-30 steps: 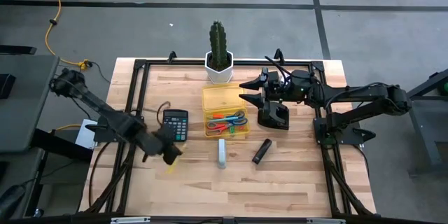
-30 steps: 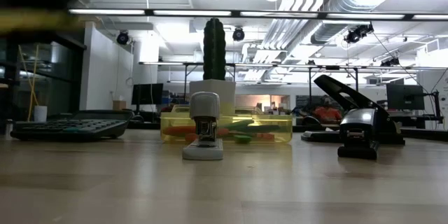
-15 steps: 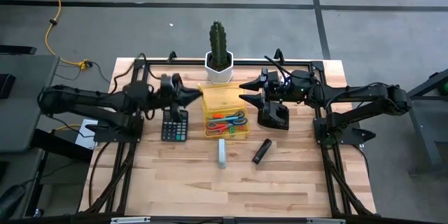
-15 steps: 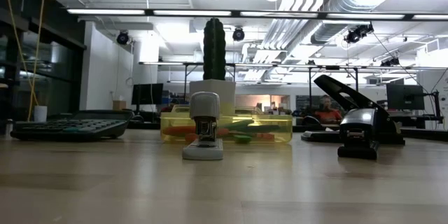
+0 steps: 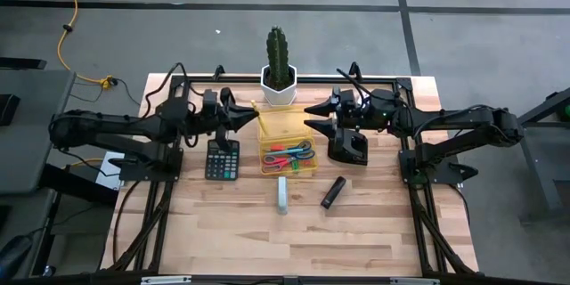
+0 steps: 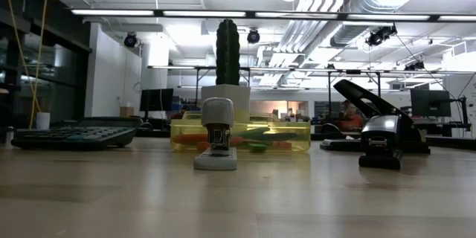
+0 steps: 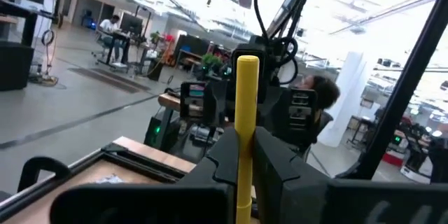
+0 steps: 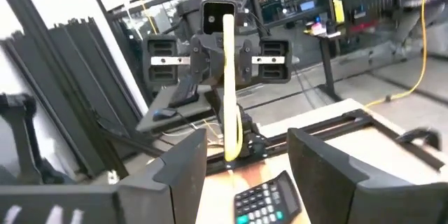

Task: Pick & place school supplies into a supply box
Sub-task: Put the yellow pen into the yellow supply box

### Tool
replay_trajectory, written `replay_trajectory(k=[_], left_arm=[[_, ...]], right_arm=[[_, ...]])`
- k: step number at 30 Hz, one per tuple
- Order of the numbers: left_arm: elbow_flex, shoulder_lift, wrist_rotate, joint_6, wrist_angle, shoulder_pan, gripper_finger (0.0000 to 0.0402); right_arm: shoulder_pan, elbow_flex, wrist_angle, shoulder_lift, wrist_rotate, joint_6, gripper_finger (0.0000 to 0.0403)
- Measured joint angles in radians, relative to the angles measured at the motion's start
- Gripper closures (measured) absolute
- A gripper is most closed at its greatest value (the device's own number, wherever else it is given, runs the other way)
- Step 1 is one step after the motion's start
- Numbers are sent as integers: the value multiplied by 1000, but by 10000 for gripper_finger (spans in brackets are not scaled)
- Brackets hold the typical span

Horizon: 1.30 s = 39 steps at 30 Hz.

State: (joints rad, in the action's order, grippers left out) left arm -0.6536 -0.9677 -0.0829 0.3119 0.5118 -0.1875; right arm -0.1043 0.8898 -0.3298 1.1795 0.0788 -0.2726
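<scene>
My left gripper is shut on a yellow pencil in the air, beside the far left corner of the supply box. That translucent yellow box holds red-handled scissors, blue-handled scissors and small coloured pieces. In the right wrist view the pencil stands upright in the left gripper. My right gripper is open above the table at the box's far right side, and its fingers touch nothing. My left gripper pinches the yellow pencil's shaft between its two fingers. The fingers come level from the table's left and lie across the pencil. The pencil is lifted clear and stands roughly upright, one end above the fingers and a longer part hanging below.
A black calculator lies left of the box, under my left arm. A cactus in a white pot stands at the far edge. A black hole punch sits right of the box. A grey stapler and a black stapler lie nearer.
My left gripper has swung from the near left part of the table up and toward the far edge, passing over the calculator with the yellow pencil. It now hangs by the box's far left corner and has hardly moved in the last half second.
</scene>
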Motion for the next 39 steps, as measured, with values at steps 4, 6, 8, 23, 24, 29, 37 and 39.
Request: replay_trajectory(k=[4,6,8,23,24,29,37,39], left_arm=[[-64,-77,21,-3,-41,0,398],[-107,-125,41,-32,-63,0,398],[-147,-176,49,-62,-84,0,398],[-256,-375,101,-22,-100,6,399],[-256,-379,102,-15,-93,7,399],[-256,-382,101,-1,-83,5,399],[-256,-383,96,-1,-33,6,401],[-256,-393,95,-1,-33,6,399]], right_arm=[[7,0,9,43,2,-88,213],[16,0,6,73,2,-87,213],[30,0,-2,104,3,-86,213],[81,0,-98,182,-45,-65,213],[81,0,-98,182,-50,-63,213],[81,0,-92,182,-86,-66,213],[82,1,-119,182,-87,-101,230],[82,1,-134,182,-87,-112,248]])
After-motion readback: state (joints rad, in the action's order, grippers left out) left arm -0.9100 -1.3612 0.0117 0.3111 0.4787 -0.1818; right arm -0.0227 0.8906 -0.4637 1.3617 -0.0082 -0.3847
